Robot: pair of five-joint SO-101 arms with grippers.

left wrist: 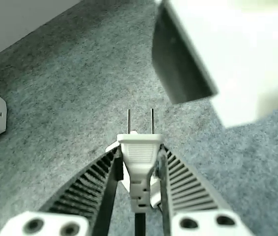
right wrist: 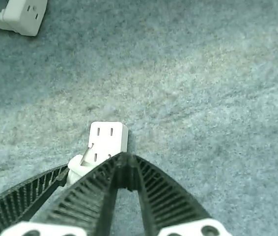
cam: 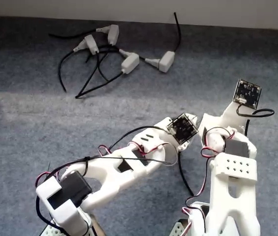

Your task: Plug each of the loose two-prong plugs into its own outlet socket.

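Plug (left wrist: 138,147) in your left gripper (left wrist: 139,156), clamped by its body between the two ribbed fingers (left wrist: 95,182), both prongs bare and pointing straight ahead over the grey mat (left wrist: 80,73). Your right gripper (right wrist: 124,160) sits low over the mat with its fingers drawn together at the tips. An outlet socket (right wrist: 108,136) lies on the mat well below those tips, slots showing.

The step in hand looks like the mating of one pair: plug in grip, socket at hand, the two not yet joined. In the high view the other plugs and sockets (cam: 129,63) lie in a tangle of black cords on the far side of the mat, well apart from both arms, already joined in pairs, so most of the task appears to be done.

Your next move calls for lining the prongs up with one pair of slots and squaring the plug to that face. Then push straight in while the right arm steadies the socket against the shove. Mind the large white, dark-faced shape (left wrist: 203,59) close by the prongs in the left wrist view; it is too blurred to name.
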